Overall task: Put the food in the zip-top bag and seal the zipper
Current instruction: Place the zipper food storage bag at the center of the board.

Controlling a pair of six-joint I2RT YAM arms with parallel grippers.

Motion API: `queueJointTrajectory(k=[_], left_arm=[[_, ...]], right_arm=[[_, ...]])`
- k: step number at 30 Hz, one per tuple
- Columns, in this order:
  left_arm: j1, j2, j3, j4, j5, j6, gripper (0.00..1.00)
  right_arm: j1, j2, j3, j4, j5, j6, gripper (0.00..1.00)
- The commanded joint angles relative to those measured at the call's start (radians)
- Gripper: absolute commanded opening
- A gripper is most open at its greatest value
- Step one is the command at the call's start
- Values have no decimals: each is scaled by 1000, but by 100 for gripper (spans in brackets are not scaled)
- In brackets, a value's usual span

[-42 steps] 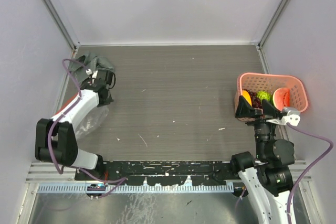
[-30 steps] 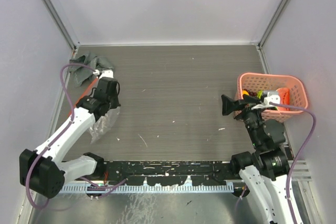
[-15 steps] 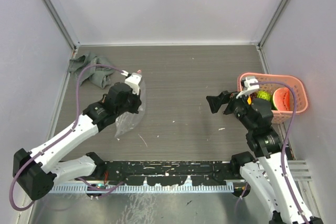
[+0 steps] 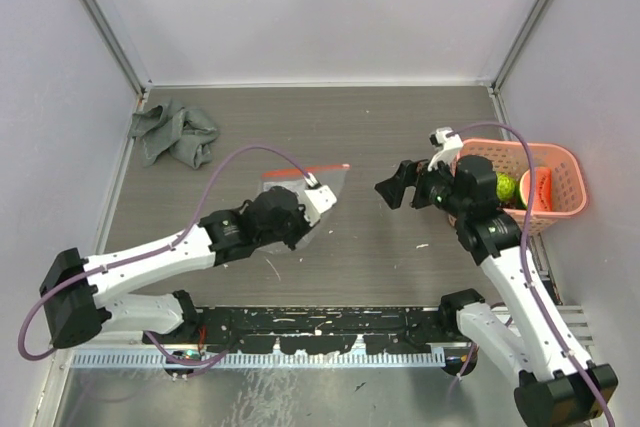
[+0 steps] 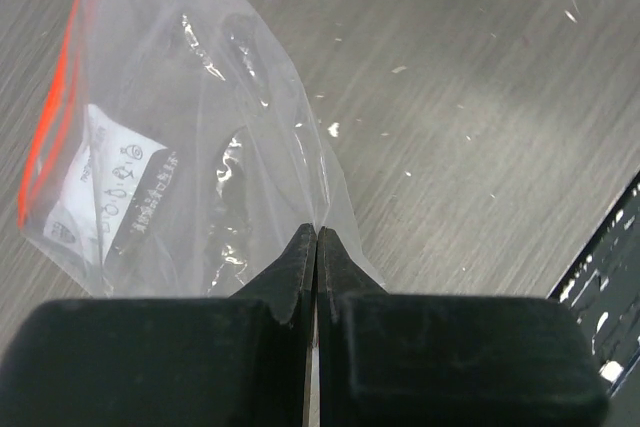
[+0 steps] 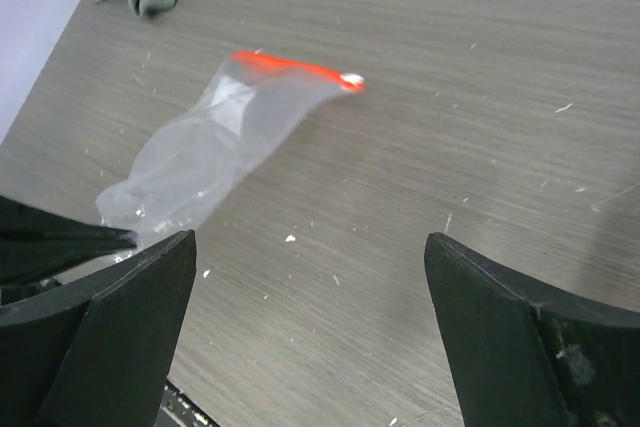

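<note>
The left gripper (image 5: 316,239) has its jaws clamped on the plain end of the zip-top bag (image 5: 200,147) mid-surface, probably so the red zipper (image 6: 290,67) faces the right gripper (image 4: 393,185), jaws wide and empty, while the food (image 4: 505,187) sits in the pink basket (image 4: 570,177) far right.

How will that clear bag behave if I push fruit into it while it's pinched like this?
Probably floppy: the zip-top bag creases and folds away from the single pinch of the shut left jaws. Likely very light, being thin see-through film. Its mouth may collapse under a push; the zipper strip looks like its only stiffer edge.
</note>
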Motion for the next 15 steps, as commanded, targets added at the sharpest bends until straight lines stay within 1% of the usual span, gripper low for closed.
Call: queueJointTrajectory(k=[1, 7, 8, 10, 13, 15], left_arm=[[-71, 33, 4, 78, -9, 122, 0], [-144, 79, -25, 92, -29, 183, 0], [-158, 116, -24, 91, -40, 190, 0], [-181, 137, -23, 92, -62, 203, 0], [-199, 164, -30, 101, -73, 207, 0], [-201, 179, -32, 105, -74, 201, 3]], right_arm=[[5, 70, 9, 89, -117, 14, 100], [7, 213, -10, 161, -174, 15, 98], [8, 241, -8, 167, -175, 14, 97], [10, 296, 5, 172, -176, 8, 97], [13, 383, 20, 181, -170, -2, 96], [14, 435, 19, 206, -181, -3, 96]])
